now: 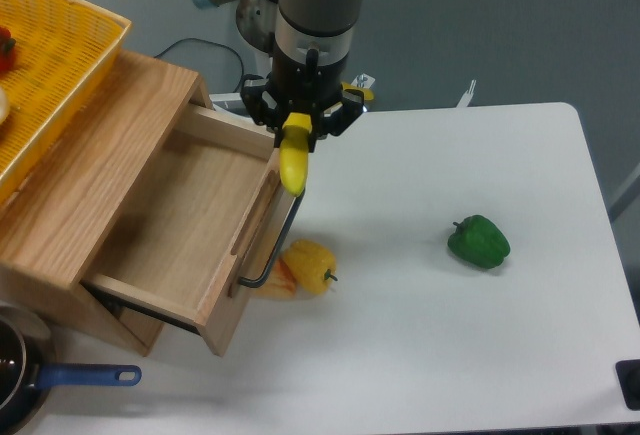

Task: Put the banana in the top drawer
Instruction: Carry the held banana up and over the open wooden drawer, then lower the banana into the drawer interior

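Observation:
The banana (293,163) is bright yellow and hangs almost upright from my gripper (297,133), which is shut on its upper end. It hangs just over the front panel of the top drawer (190,220), near the drawer's far right corner. The top drawer is pulled open from the wooden cabinet (95,145) and its light-wood box looks empty. Its black bar handle (275,245) faces the table. The fingertips are partly hidden by the banana.
A yellow bell pepper (311,264) lies on the table just beside the drawer handle. A green bell pepper (479,241) lies to the right. A yellow mesh basket (50,55) sits on the cabinet top. A pan with a blue handle (75,377) is at the bottom left.

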You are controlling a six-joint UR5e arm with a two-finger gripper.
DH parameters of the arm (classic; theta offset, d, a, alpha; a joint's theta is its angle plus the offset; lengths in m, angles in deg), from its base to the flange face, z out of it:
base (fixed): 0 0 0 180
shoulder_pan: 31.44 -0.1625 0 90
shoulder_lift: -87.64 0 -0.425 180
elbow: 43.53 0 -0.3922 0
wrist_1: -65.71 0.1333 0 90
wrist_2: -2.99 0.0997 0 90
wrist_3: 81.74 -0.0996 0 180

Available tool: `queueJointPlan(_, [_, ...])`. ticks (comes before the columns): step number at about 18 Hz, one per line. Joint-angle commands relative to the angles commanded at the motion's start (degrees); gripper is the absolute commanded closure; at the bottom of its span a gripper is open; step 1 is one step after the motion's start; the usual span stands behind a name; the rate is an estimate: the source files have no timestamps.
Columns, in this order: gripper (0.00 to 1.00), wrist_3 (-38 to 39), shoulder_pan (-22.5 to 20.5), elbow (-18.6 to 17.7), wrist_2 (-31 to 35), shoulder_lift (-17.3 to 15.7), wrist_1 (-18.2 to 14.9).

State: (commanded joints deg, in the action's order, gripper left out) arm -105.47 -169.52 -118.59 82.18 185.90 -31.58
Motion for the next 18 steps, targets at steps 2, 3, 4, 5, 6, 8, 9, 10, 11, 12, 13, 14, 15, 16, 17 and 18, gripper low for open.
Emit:
queueJointPlan(2, [0.74,0.0,1.23,0.0,0.0,0.18,0.17])
queueJointPlan(3, [0.74,0.0,1.84,0.0,-0.09,0.26,0.61])
queueJointPlan(4, [0.74,0.09,2.11,0.0,-0.09,0.35,0.96])
queueJointPlan(5, [0.74,0.87,2.63,0.0,-0.09,0.61,1.23])
queueJointPlan(6, [0.74,2.01,3.25,0.09,0.0,0.7,1.23])
queueJointPlan(8, [0.73,3.16,3.95,0.09,-0.09,1.23,1.23])
queueJointPlan(9, [0.73,3.51,4.31,0.09,-0.09,1.32,1.23])
queueJointPlan(10, [0.73,4.47,4.57,0.0,-0.17,1.49,1.23])
queueJointPlan(11, [0.73,5.44,5.27,0.0,-0.09,1.76,1.23])
queueJointPlan(12, [0.73,5.97,5.62,0.0,-0.09,1.76,1.23])
queueJointPlan(13, [0.73,6.32,5.72,0.0,-0.17,1.76,1.23])
queueJointPlan(14, [0.73,6.68,5.8,0.0,-0.18,1.76,1.23])
queueJointPlan(15, [0.73,6.94,5.89,0.0,-0.18,1.76,1.23])
queueJointPlan(16, [0.73,7.12,6.07,0.0,-0.18,1.76,1.23])
queueJointPlan(17, [0.73,7.29,6.24,-0.09,-0.18,1.76,1.23])
queueJointPlan(18, [0.73,7.82,6.24,-0.09,-0.18,1.76,1.23])
